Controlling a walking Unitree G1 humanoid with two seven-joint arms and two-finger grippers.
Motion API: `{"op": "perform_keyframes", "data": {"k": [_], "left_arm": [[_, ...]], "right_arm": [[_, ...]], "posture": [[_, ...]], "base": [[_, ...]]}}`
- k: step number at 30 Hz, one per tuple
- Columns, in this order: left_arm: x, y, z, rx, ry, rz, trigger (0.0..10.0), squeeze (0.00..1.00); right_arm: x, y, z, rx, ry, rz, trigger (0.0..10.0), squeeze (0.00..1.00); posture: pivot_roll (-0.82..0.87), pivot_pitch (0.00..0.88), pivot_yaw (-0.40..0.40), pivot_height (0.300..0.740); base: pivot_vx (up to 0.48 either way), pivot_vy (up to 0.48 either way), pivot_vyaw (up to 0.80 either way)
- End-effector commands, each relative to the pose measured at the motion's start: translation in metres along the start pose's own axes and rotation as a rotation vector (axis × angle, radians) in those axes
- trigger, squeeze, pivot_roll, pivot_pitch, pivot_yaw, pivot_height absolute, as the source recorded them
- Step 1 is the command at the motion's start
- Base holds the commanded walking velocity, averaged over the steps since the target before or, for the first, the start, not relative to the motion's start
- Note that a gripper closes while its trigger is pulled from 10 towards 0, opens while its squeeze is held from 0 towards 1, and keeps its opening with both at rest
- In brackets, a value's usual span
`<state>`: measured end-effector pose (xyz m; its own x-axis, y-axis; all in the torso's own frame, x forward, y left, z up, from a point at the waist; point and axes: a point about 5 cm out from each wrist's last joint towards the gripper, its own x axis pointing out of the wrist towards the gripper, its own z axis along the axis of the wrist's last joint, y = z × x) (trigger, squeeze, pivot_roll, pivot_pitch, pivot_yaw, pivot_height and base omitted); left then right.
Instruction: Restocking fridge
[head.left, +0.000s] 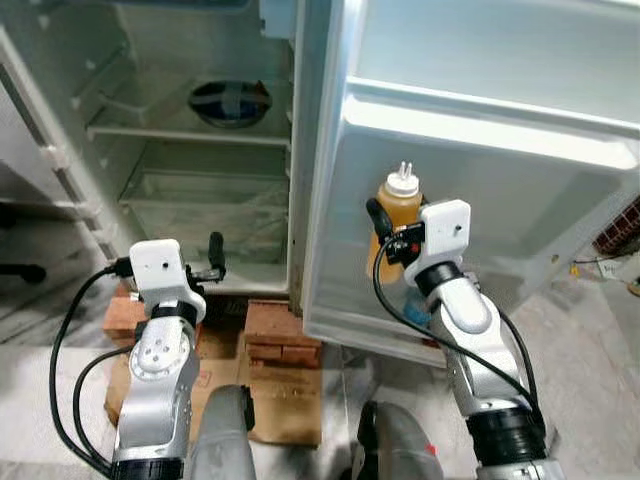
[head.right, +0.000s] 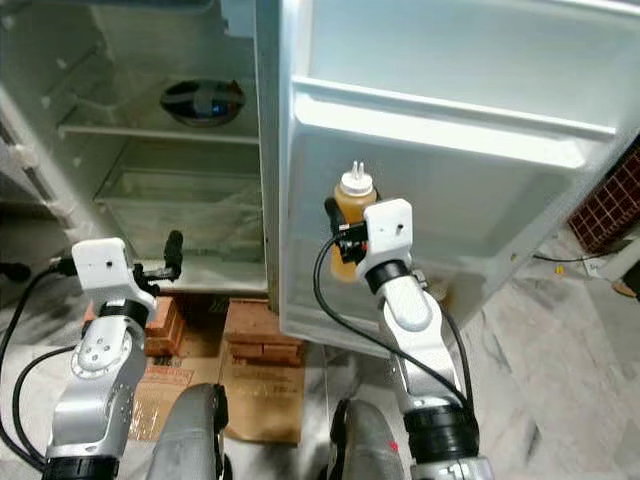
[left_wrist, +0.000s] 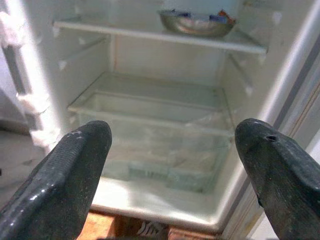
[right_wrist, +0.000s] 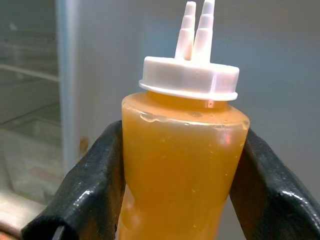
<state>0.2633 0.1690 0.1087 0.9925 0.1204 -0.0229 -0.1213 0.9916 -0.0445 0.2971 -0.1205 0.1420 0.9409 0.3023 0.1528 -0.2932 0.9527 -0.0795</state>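
- Two black fingers of the right gripper (right_wrist: 175, 165) clamp an upright squeeze bottle (head.left: 398, 205) of amber liquid, against the open fridge door's (head.left: 480, 190) inner face.
- Right wrist view: twin white nozzles (right_wrist: 196, 30) on its cap.
- Left gripper (left_wrist: 172, 155): spread wide, empty, facing the fridge's lower drawer (left_wrist: 150, 130); metal bowl (left_wrist: 197, 22) on the shelf above.

Translucent glossy plastic bottle (right_wrist: 182, 165)

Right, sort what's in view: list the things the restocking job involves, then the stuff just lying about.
Part of the job:
- amber squeeze bottle with white twin-nozzle cap, held by the right gripper
- white fridge door shelf
- open left gripper

Just lying about:
- red bricks
- flattened cardboard
- metal bowl
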Motion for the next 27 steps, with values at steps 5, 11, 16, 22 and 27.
{"op": "perform_keyframes", "data": {"k": [5,11,16,22,27], "left_arm": [[-0.0011,-0.0016,0.0002,0.001,0.002,0.003,10.0,0.00],[-0.0011,-0.0019,0.0006,0.000,-0.001,0.006,10.0,0.00],[-0.0013,-0.0018,0.0022,0.000,-0.011,-0.001,10.0,0.00],[-0.0019,-0.0012,0.0029,0.000,-0.012,0.000,10.0,0.00],[-0.0018,-0.0009,0.0025,0.001,-0.012,-0.004,10.0,0.00]], "right_arm": [[-0.0007,-0.0015,0.0019,-0.008,-0.006,0.014,10.0,0.00],[-0.0007,0.0023,-0.0034,-0.005,0.026,0.045,10.0,0.00],[-0.0001,0.0054,-0.0050,-0.007,0.031,0.063,10.0,0.00],[-0.0005,0.0061,-0.0059,-0.014,0.033,0.069,10.0,0.00],[-0.0015,0.0066,-0.0070,-0.020,0.035,0.069,10.0,0.00]], "posture": [[0.04,0.012,-0.062,0.526],[0.04,0.011,-0.063,0.503],[0.04,0.014,-0.063,0.503],[0.04,0.017,-0.062,0.503],[0.04,0.019,-0.059,0.503]], "base": [[0.000,0.000,0.00],[0.000,0.000,0.00],[0.000,0.000,0.00],[0.000,0.000,0.00],[0.254,0.000,0.00]]}}
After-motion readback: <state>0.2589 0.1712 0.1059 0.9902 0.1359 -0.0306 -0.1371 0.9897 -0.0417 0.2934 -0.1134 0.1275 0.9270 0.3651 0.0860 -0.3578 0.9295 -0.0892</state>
